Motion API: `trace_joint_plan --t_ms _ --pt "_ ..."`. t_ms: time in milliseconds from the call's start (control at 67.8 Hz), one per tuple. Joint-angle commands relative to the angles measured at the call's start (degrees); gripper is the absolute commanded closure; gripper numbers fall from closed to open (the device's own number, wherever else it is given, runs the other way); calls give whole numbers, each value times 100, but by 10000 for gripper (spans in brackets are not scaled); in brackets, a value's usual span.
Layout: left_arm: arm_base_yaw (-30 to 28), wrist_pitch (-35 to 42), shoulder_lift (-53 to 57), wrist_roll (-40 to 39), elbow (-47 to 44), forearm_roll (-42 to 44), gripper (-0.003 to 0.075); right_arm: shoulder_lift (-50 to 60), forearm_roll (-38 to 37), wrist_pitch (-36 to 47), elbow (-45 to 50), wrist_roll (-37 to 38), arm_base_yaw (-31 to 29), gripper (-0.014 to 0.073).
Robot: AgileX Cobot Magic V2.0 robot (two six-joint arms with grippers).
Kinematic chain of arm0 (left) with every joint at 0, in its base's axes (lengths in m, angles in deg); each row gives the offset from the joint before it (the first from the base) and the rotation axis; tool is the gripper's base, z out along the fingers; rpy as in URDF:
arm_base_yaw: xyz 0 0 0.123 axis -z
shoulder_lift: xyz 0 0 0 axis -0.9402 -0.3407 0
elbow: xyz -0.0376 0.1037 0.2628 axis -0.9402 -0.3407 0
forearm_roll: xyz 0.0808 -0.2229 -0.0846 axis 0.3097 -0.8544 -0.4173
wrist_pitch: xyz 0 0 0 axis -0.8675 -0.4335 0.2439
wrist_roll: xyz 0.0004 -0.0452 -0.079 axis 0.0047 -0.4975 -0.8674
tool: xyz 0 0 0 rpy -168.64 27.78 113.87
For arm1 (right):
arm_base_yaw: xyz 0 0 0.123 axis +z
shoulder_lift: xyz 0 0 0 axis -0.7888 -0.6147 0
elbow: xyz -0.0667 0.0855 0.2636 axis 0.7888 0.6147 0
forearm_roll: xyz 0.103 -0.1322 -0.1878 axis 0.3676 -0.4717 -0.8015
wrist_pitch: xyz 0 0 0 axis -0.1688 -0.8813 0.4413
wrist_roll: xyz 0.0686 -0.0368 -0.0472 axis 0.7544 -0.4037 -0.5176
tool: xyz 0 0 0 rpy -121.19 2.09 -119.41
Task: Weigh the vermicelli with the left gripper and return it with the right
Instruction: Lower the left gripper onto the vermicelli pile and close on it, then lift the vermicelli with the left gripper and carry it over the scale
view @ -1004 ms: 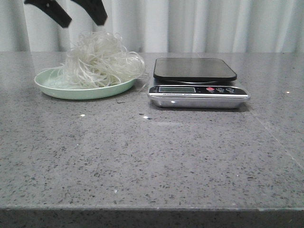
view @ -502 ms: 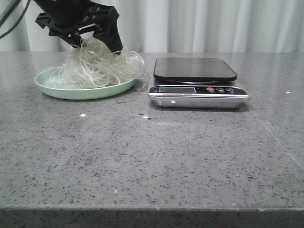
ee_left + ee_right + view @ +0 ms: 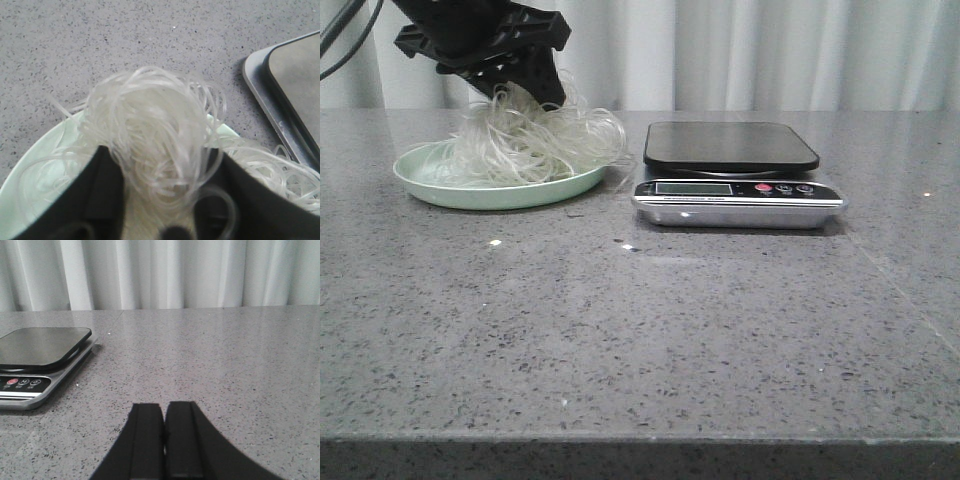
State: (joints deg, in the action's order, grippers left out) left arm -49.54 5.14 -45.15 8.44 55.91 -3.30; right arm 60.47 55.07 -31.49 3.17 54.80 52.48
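Front view cuts the left hand (image 3: 510,95) off at the top edge, and its fingertips are sunk in the vermicelli (image 3: 535,140), so the tips are hard to make out. Against 0.5 s ago, the 2 fingers have drawn closer together and the tangle is bunched higher between them. Left wrist view shows the fingers (image 3: 102,195) pressed in on both sides of the noodle clump (image 3: 155,145) — partly closed around it. The vermicelli rests on the pale green plate (image 3: 440,188), just beside the kitchen scale (image 3: 735,175) on the grey tabletop (image 3: 640,330). The right hand (image 3: 163,440) hangs over bare tabletop, fingers pressed together, holding nothing.
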Motion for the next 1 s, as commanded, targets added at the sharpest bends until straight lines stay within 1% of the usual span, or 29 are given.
trace_joint_plan --t_ms 0,44,266,472,694,900,989 --pt "41 220 324 -11 199 -110 597 90 -22 476 -46 -5 -27 442" --pt "41 195 329 -11 247 -110 575 90 -22 476 -46 -5 -27 442" --pt "41 38 452 -11 505 -110 577 90 -22 476 -46 -5 -27 442" --pt "41 15 823 -11 663 -110 577 90 -22 471 -46 -5 -27 442" --pt "93 -24 1203 -11 1155 -110 582 90 -22 445 -46 -5 -27 442" --pt "490 -8 1223 -11 1939 -110 582 90 -22 426 -46 -5 -27 442" --pt "773 222 1186 -11 2148 -110 582 90 -22 426 -46 -5 -27 442"
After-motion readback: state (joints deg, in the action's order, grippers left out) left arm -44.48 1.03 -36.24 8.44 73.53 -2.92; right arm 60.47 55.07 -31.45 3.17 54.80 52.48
